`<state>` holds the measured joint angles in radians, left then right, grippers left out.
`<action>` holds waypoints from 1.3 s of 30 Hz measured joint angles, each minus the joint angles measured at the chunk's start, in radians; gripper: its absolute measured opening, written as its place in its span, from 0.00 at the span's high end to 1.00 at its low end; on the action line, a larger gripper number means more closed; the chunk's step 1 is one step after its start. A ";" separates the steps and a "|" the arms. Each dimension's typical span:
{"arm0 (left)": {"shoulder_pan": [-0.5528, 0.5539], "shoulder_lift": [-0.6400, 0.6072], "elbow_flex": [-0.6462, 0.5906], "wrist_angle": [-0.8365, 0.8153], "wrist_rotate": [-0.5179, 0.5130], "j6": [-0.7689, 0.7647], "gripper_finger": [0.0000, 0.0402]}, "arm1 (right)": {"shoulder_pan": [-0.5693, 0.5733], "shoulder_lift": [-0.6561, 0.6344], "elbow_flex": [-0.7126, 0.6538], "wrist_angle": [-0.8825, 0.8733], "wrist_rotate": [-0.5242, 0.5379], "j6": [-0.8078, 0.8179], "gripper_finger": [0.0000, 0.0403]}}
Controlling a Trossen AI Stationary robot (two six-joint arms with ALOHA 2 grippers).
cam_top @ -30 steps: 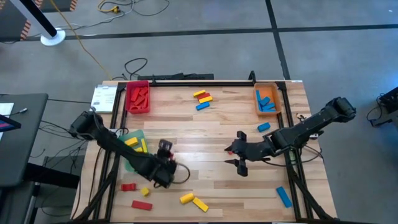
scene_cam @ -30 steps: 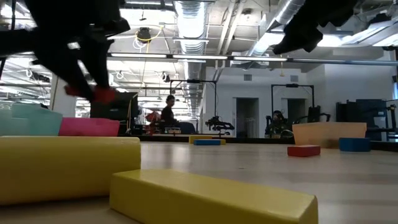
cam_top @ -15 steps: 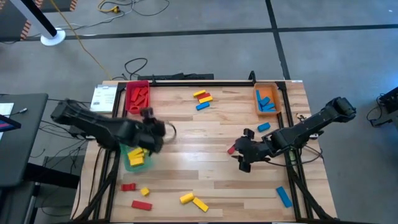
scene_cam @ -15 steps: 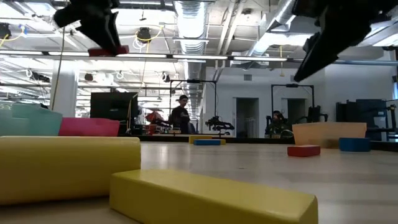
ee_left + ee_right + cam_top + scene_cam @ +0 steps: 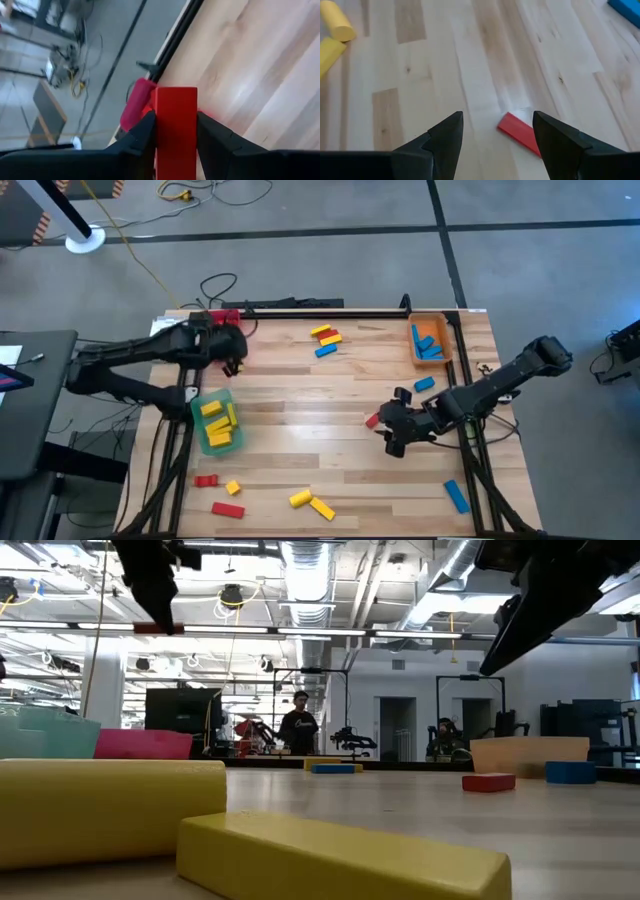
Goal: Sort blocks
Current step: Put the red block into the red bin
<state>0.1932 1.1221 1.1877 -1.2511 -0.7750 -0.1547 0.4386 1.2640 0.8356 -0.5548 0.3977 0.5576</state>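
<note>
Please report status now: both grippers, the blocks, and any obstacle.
Left gripper shut on a red block, near the red tray. Right gripper open above another red block on the table. Nothing in the way.

A robotics lab: exposed ceiling ducts (image 5: pixel 310 570), floor cables (image 5: pixel 215 285), other robot rigs (image 5: pixel 350 740) behind.

Left gripper (image 5: pixel 228 352), clamped on a red block (image 5: pixel 175 127), now over the red tray (image 5: pixel 224 320), up from mid-worktop, just right of the green tray (image 5: pixel 216 442).
</note>
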 joint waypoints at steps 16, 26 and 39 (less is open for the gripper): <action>0.465 -0.036 -0.330 0.399 0.206 0.315 0.74 | 0.129 0.000 0.000 0.115 0.004 0.029 0.37; 0.718 -0.042 -0.435 0.666 0.467 0.388 0.73 | 0.163 0.025 0.000 0.214 0.062 0.021 0.37; 0.818 -0.041 -0.460 0.731 0.597 0.408 0.69 | 0.163 0.284 -0.001 0.472 0.021 -0.032 0.37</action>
<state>1.0111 1.0809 0.7280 -0.5198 -0.1780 0.2535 0.6018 1.5481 0.8349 -0.0825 0.4183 0.5254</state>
